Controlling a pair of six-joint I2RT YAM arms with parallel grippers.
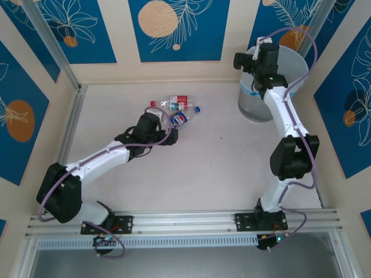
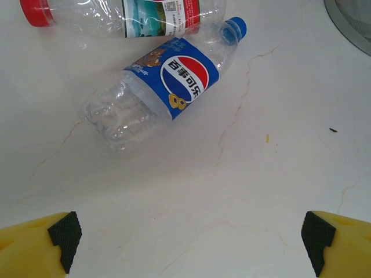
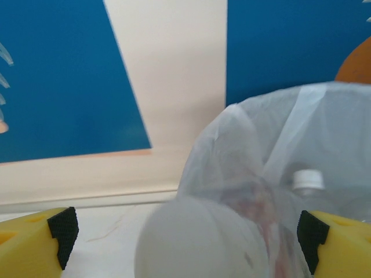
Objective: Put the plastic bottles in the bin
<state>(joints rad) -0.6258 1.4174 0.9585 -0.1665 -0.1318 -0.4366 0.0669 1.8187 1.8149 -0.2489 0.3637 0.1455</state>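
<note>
Smooth marble-look tabletop [image 2: 261,191], faint sheen, hairline veins. Clear glossy plastic, dented: blue-label bottle [image 2: 168,87], red-cap bottle [image 2: 104,14]; labels shiny film. Thin translucent wrinkled plastic bin liner [image 3: 324,127]. Yellow plastic fingers [image 2: 26,249] on left gripper [image 2: 188,243], matt black textured pads [image 2: 65,234]. Brushed metal front rail [image 1: 185,219].

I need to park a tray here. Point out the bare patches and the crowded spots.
Bare: the wide stretch of table between the blue-label bottle and the bin, and the far left corner by the metal rail. Crowded: around the red-label bottle and the blue one, left claw open beside them; the right arm leans over the bin.
</note>
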